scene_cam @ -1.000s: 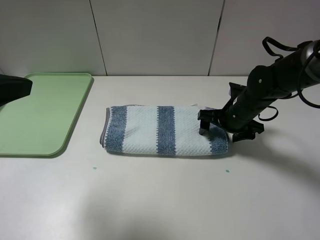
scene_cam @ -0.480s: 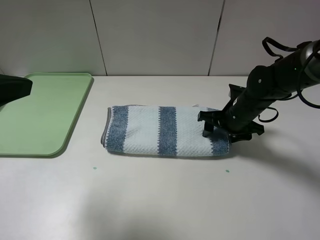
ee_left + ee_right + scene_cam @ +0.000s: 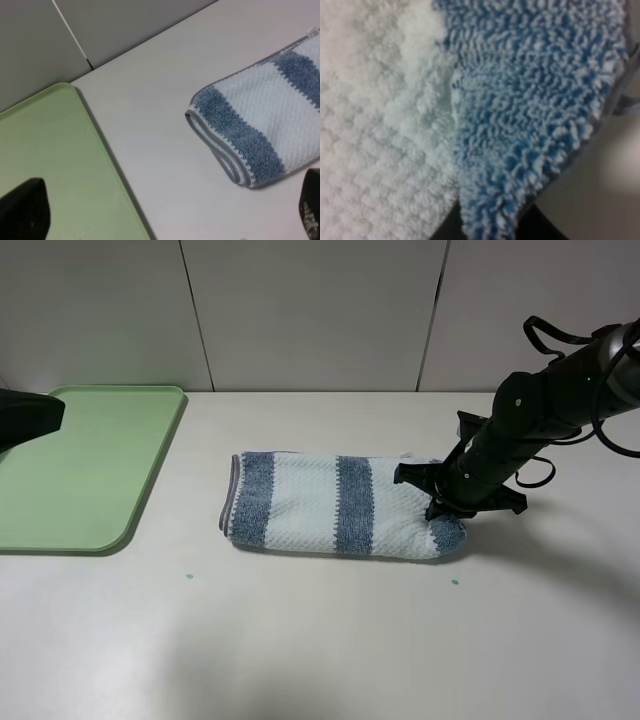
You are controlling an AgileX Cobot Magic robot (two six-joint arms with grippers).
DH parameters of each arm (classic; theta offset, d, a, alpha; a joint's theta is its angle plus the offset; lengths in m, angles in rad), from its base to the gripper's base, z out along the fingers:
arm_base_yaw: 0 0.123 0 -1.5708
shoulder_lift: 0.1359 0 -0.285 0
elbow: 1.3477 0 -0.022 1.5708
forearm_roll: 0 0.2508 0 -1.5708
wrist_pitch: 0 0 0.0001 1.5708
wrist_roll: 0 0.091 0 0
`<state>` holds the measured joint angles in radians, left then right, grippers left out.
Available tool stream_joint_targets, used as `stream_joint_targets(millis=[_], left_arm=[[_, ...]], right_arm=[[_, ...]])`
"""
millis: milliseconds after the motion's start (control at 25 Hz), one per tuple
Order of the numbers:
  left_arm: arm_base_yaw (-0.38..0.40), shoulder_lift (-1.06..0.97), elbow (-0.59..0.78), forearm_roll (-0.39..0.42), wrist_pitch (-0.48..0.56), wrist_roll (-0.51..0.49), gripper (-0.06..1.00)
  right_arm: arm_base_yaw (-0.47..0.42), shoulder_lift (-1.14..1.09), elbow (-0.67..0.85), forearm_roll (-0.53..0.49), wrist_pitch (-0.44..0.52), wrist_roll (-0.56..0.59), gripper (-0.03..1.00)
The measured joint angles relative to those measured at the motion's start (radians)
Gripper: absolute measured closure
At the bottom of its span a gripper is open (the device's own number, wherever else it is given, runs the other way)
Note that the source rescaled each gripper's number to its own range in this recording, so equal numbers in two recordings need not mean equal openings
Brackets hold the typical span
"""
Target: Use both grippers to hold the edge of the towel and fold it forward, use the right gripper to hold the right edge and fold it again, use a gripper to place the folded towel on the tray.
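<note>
readable text, brands, numbers, signs: none in any view.
item: towel (image 3: 260, 115), one small white tag (image 3: 314, 31) at its grey hem, seen in the left wrist view; any print on it is too small to make out.

The white counter (image 3: 320, 640) lies open all along its near side, with only a couple of small specks on it. Between the flat pale-green plastic tray (image 3: 100, 480) and the folded blue-and-white striped terry towel (image 3: 330, 505) runs a bare strip. Behind the towel, bare counter reaches the grey panelled wall (image 3: 320, 310). The bulky black right arm (image 3: 530, 420) slants down over the towel's right end, its fingers (image 3: 436, 508) pinched on the cloth, blocking that side. The black left gripper (image 3: 28, 420) hangs over the tray's far-left part; the rest of the tray is free.
</note>
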<state>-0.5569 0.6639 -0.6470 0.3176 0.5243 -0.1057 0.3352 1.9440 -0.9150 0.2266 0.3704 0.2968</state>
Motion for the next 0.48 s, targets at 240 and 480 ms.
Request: stream_joint_targets(millis=[240,480], left_arm=[[0.0,0.0,0.0,0.0,0.0,0.0,-0.05],[0.0,0.0,0.0,0.0,0.0,0.0,-0.05]], right_arm=[[0.0,-0.002,-0.002,-0.01,0.013,-0.013,0.92],[-0.023,-0.059,-0.003,-0.059,0.088,-0.021,0.92]])
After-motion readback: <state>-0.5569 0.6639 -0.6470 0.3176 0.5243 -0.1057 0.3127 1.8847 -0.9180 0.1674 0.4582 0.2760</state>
